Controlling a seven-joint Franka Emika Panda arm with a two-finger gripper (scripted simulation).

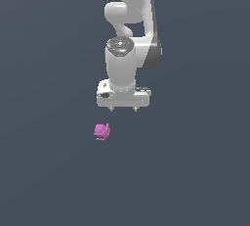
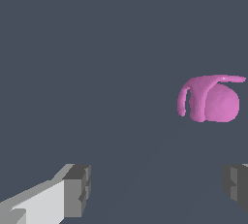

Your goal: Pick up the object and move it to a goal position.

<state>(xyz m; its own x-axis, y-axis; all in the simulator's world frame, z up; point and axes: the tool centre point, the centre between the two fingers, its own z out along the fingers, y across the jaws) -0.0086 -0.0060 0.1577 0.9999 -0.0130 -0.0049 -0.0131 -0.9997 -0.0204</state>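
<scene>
Glossy white rounded arm (image 1: pixel 128 29) with dark joint seams, boxy white gripper (image 1: pixel 123 108), grey fingertips (image 2: pixel 77 189)

1. We see one flat, matte slate-grey ground surface (image 1: pixel 44 181) that fills the whole exterior view from edge to edge.
2. We find the same slate-grey surface in the wrist view, plain and untextured.
3. We note soft, even lighting with hardly any shading.
4. We cannot tell floor from backdrop.
</scene>
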